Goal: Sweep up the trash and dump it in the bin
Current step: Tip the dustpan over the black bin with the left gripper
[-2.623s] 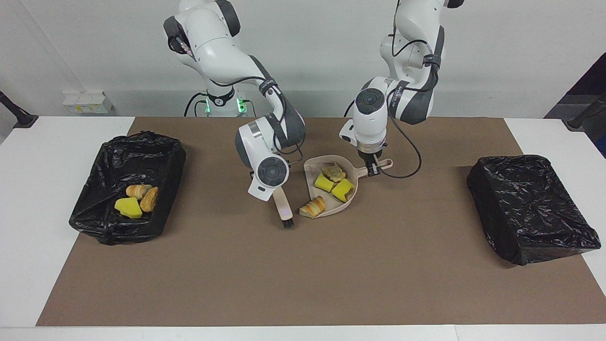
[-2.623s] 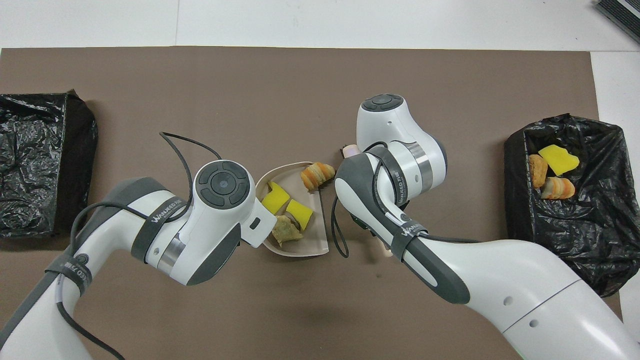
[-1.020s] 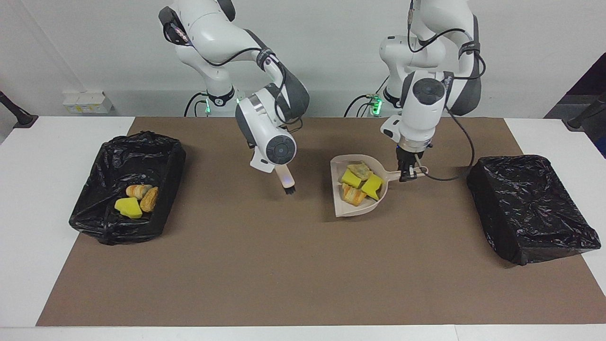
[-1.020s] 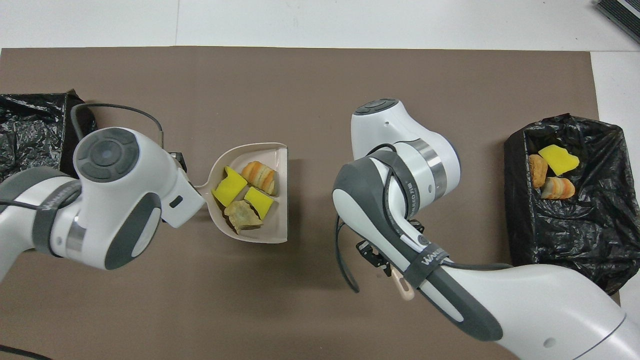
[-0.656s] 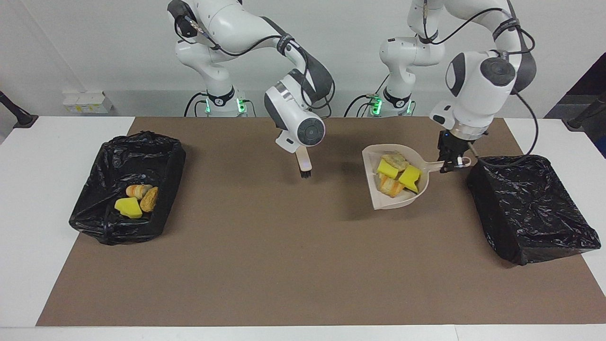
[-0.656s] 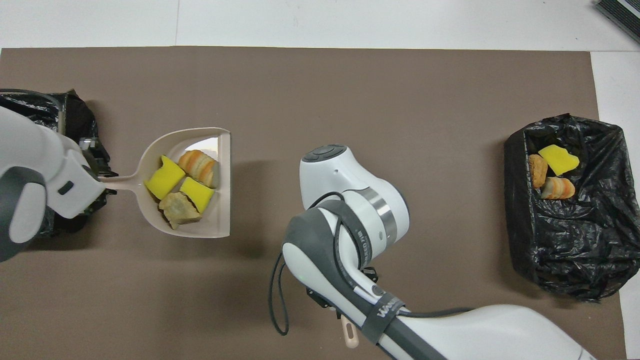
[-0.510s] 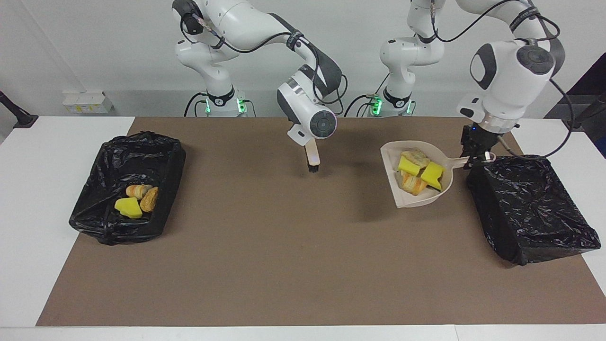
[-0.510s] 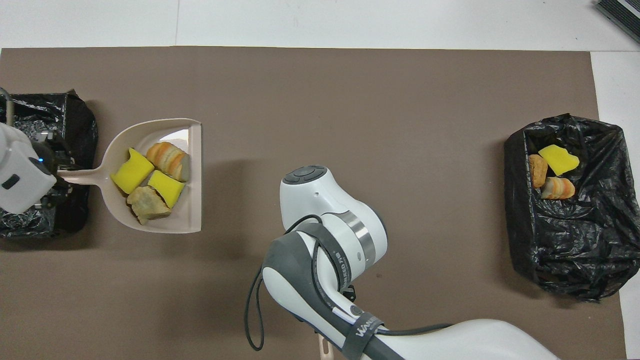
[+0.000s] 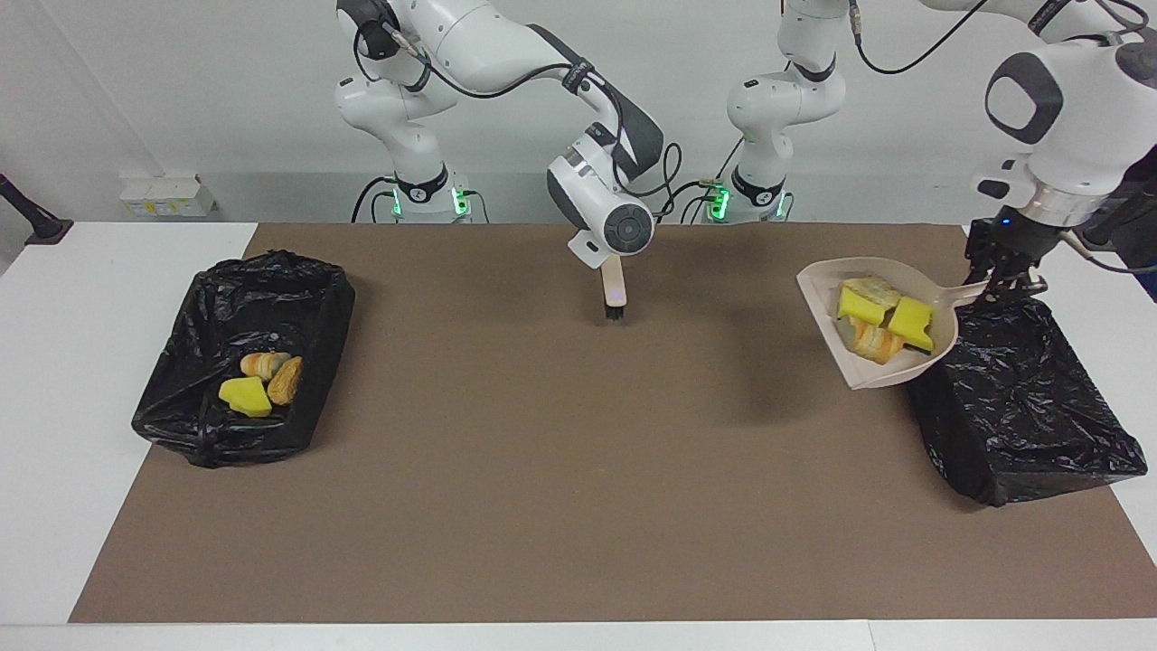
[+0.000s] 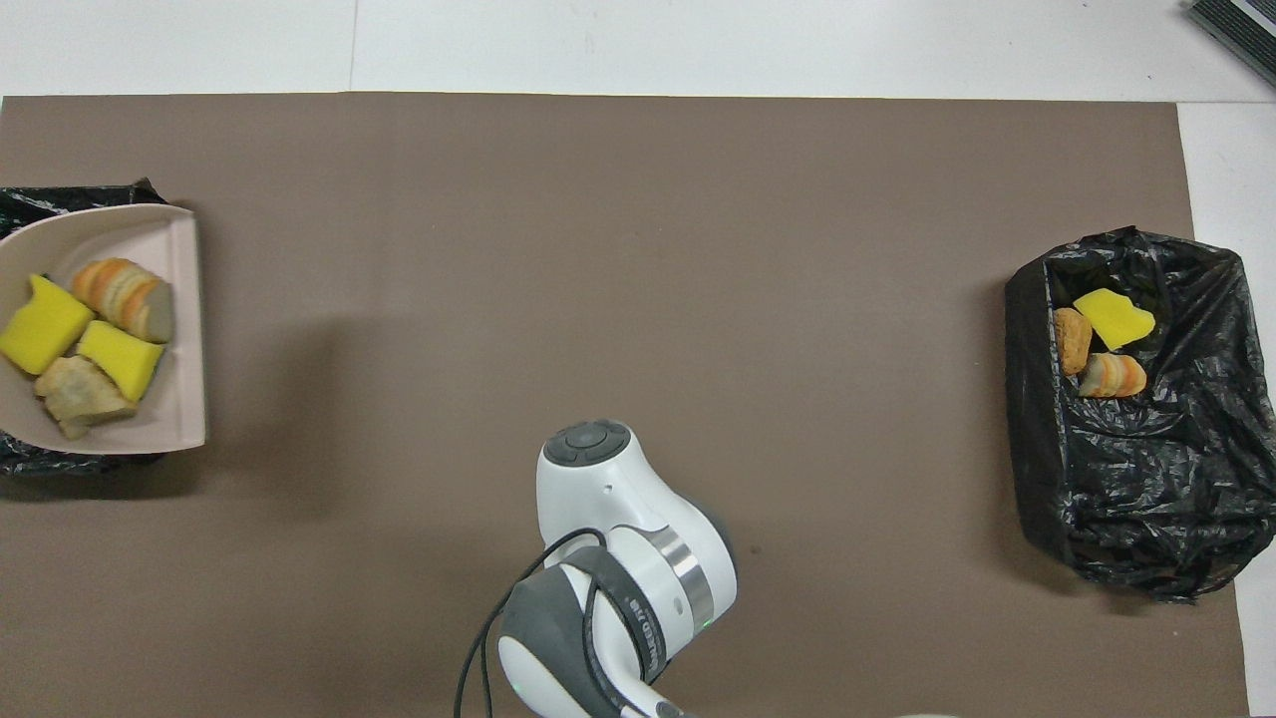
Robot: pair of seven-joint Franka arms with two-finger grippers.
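Note:
My left gripper (image 9: 1001,282) is shut on the handle of the beige dustpan (image 9: 881,380) and holds it raised and tilted, partly over the edge of the black-bagged bin (image 9: 1021,407) at the left arm's end. The pan holds trash: two yellow sponge bits (image 9: 910,321), a striped bread piece (image 9: 875,344) and a beige chunk (image 9: 873,286). The pan (image 10: 130,239) and its scraps (image 10: 120,294) also show in the overhead view. My right gripper (image 9: 607,260) is shut on a brush (image 9: 615,289), bristles down, over the mat near the robots.
A second black-bagged bin (image 9: 190,398) stands at the right arm's end with three scraps in it: a yellow bit (image 9: 244,396) and two bread pieces (image 9: 264,363). It also shows in the overhead view (image 10: 1126,479). A brown mat (image 9: 542,470) covers the table.
The left arm carried the loaded dustpan off the mat's middle toward the left arm's end and lifted it to the bin's edge. The right arm drew the brush up and back toward the robots.

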